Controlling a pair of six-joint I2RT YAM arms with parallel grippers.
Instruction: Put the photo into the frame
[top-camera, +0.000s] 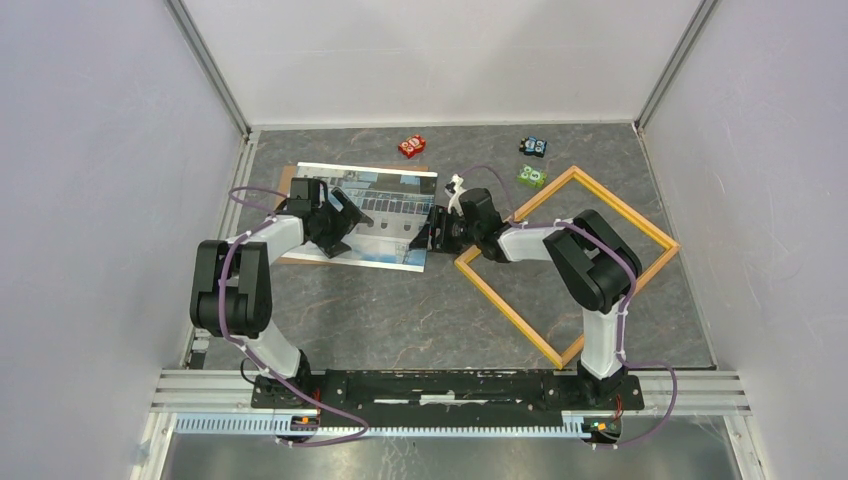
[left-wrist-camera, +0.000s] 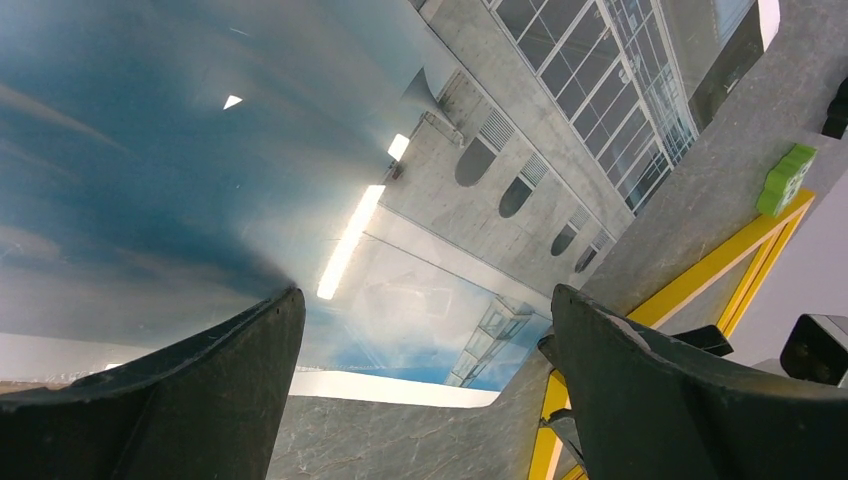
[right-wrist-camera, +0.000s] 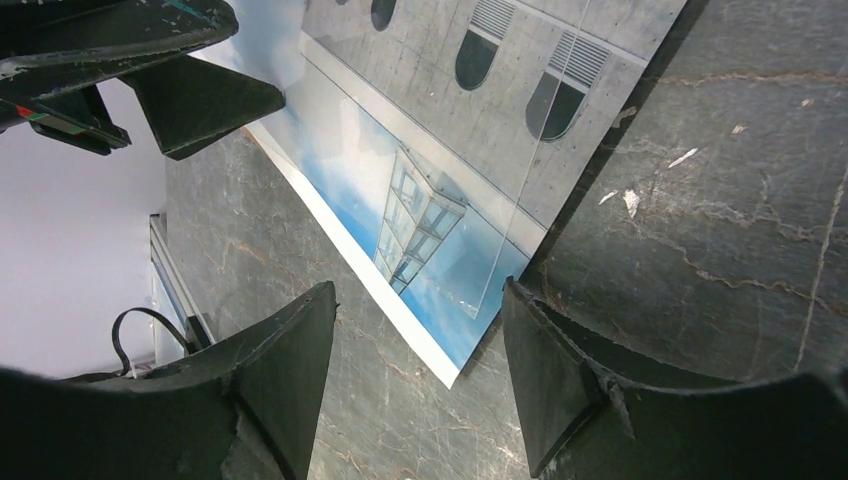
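Note:
The photo (top-camera: 385, 210), a print of a white building against blue sky, lies face up at the table's centre left. It partly covers a brown board (top-camera: 288, 180). The yellow-orange frame (top-camera: 600, 200) lies empty to its right, turned like a diamond. My left gripper (top-camera: 350, 225) hovers open over the photo (left-wrist-camera: 300, 150), nothing between its fingers (left-wrist-camera: 200, 400). My right gripper (top-camera: 431, 238) stands open at the photo's near right corner (right-wrist-camera: 455, 365). That corner pokes between its fingers (right-wrist-camera: 290, 370) without touching them. The photo's right edge casts a shadow on the table.
A red toy block (top-camera: 412, 146), a blue-black one (top-camera: 535, 147) and a green one (top-camera: 531, 177) sit near the back wall. The green block (left-wrist-camera: 787, 178) lies just beyond the frame's rail (left-wrist-camera: 720, 265). Walls close the table on three sides.

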